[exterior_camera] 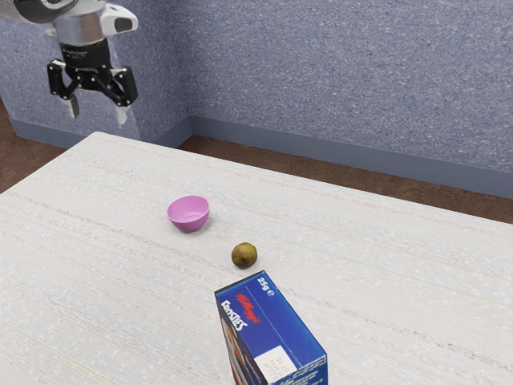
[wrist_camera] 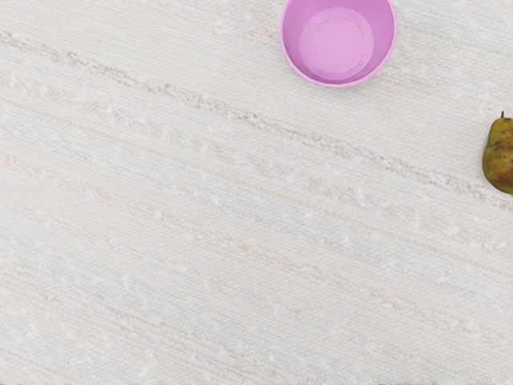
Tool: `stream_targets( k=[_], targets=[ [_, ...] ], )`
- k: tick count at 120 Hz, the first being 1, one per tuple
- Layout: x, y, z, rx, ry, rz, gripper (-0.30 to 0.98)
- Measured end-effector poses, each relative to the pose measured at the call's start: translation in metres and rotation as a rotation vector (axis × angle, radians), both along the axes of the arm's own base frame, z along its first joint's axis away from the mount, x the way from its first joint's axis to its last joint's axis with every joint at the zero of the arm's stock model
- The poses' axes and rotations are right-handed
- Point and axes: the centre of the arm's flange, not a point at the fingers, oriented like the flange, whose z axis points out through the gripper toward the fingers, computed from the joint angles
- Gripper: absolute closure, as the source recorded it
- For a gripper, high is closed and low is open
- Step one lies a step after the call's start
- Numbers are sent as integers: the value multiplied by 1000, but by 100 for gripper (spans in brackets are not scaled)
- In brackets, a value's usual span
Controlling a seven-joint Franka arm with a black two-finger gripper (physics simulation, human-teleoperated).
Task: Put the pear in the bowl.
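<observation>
At the exterior view's left, my gripper (exterior_camera: 98,112) hung with jaws spread apart. Rightward stood the pink bowl (exterior_camera: 189,216), its inside bare; then the pear (exterior_camera: 244,256), on the desk (exterior_camera: 96,249) near the bowl; then a blue box (exterior_camera: 282,322).

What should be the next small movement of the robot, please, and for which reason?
Probably the gripper should travel, fingers open, over the table to a point above the pear. It hangs high, open and empty, while the pear lies on the table outside the bowl, between the bowl and the blue box.
</observation>
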Motion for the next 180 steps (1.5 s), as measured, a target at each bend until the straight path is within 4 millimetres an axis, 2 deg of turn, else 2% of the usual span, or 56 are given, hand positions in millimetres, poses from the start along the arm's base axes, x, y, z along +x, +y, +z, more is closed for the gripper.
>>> stream_targets(
  k=[11,17,33,45,51,69,96,106,140,180],
  targets=[
    [2,-10,-3,2,4,-10,0],
    [11,-15,-13,1,21,-14,0],
    [49,-42,-70,-2,99,-54,0],
    [82,-86,-133,-35,136,-118,0],
    [97,-98,-162,-70,141,-126,0],
    [127,-106,-239,-149,151,-71,0],
    [140,-109,-310,-212,160,42,0],
    [142,-113,-327,-208,156,58,0],
    [148,-122,-360,-183,144,83,0],
    [153,-125,-386,-187,132,110,0]
  ],
)
